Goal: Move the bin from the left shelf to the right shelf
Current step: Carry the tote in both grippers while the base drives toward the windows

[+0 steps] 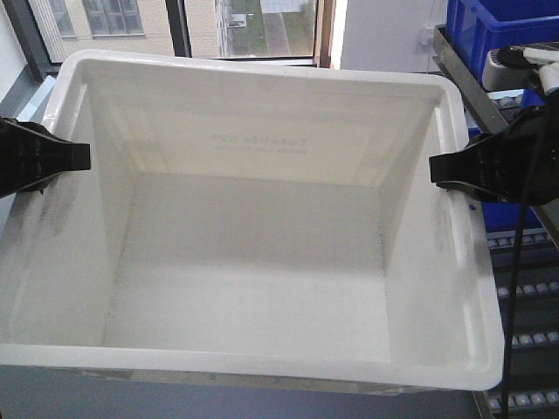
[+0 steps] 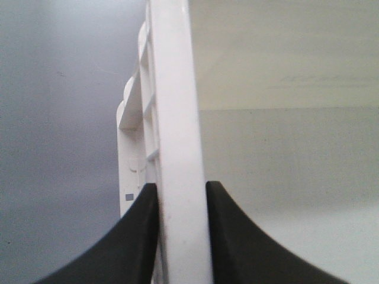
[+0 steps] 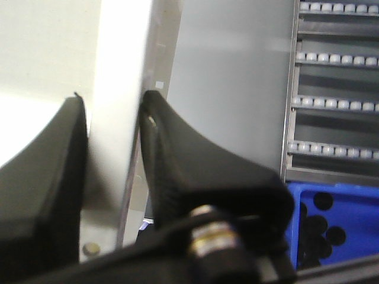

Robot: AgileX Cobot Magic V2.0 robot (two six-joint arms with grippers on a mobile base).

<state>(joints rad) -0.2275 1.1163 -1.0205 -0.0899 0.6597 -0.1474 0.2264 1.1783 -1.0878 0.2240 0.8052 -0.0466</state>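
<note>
Windows (image 1: 253, 26) form the background. The bin (image 1: 262, 68), empty, appears to be carried between both arms just left of the right shelf (image 1: 537, 288) and its roller lanes. Left gripper (image 1: 86, 156) and right gripper (image 1: 434, 170) each clamp an opposite side rim, one jaw inside the wall and one outside. This symmetric hold should balance the wide load. A dark blue tote (image 1: 498, 30) occupies an upper lane.
</note>
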